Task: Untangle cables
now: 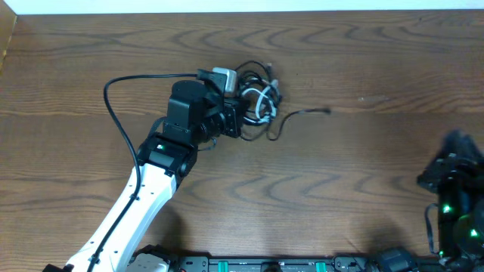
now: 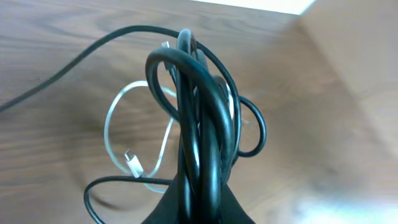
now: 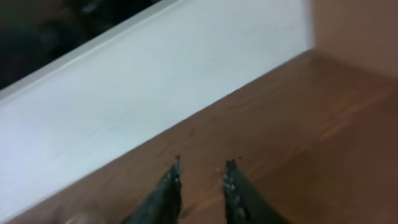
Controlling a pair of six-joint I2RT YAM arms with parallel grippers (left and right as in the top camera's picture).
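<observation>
Black and white cables (image 1: 259,102) bunched at twelve o'clock above wooden table (image 1: 340,196), black loops clamped tight in left gripper (image 2: 198,208). Right gripper (image 3: 202,169) at three o'clock, fingertips parted over bare wood.

- Thin black cords (image 2: 208,130) are wound into several tight, overlapping loops, bunched together and standing upright in the left wrist view, with wider loops spilling out to either side.
- A thin white cord (image 1: 260,100) is threaded through the black loops. It curls in a loose oval and shows a small pale plug end.
- The small bundle hangs just right of centre towards the far edge of the brown wooden tabletop (image 1: 363,189).
- One loose black tail (image 1: 302,113) trails right from the bundle, in the air above the wood.
</observation>
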